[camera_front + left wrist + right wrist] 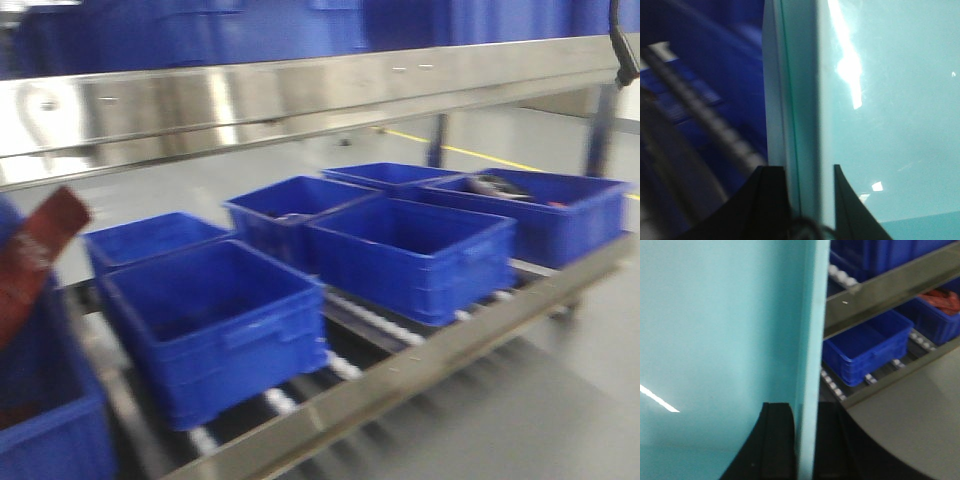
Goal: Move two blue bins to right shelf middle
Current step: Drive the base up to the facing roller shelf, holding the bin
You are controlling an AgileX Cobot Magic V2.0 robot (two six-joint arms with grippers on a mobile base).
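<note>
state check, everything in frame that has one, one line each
Left pincer: closed on the pale bin wall.
Right pincer: closed on a pale bin wall; same bin or not, unclear.
Front dark crate: upright, empty.
Far right crate: upright, small items inside.

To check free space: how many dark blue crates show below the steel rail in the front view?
7 crates: front left, behind it, two in the middle, two at right, one cut off at left edge. More may be hidden.
</note>
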